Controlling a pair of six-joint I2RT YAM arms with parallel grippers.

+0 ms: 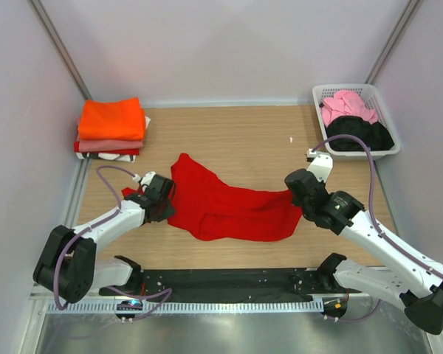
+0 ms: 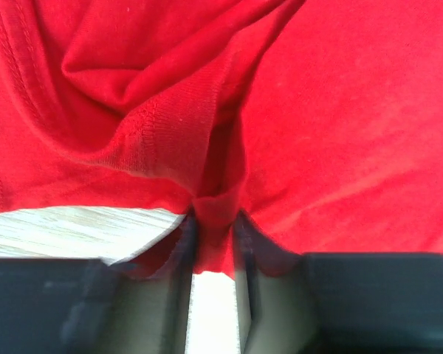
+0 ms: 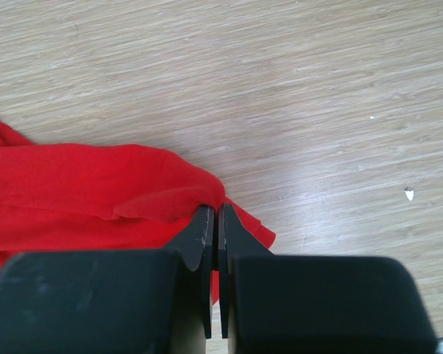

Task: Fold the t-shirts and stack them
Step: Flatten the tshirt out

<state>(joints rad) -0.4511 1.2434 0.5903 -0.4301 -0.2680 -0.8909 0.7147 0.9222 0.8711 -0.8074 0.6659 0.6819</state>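
The red t-shirt (image 1: pixel 229 206) lies crumpled and stretched sideways at the middle of the surface (image 1: pixel 236 140), a little toward 6 o'clock. My left tool (image 1: pixel 159 196) sits at its 9 o'clock end. From the wrist, its jaws are nearly together with a thick ridge of red cloth pinched between them. My right tool (image 1: pixel 300 193) is at the 3 o'clock end, its jaws pressed all but shut on what looks like a thin edge of the same shirt.

I judge the step to be spreading this shirt flat before folding it. To do it well, I should raise both ends evenly and draw them apart toward 9 and 3 until the bunching between them goes. Then I lower it so the cloth lands smooth. My left pinch seems to take several layers, so I would watch that it does not drag a fold under.

The folded stack, with the orange t-shirt (image 1: pixel 112 118) on top, waits at 10 o'clock. The pink t-shirt (image 1: pixel 347 107) and black t-shirt (image 1: pixel 358 134) sit in the basket (image 1: pixel 319 92) at 2 o'clock
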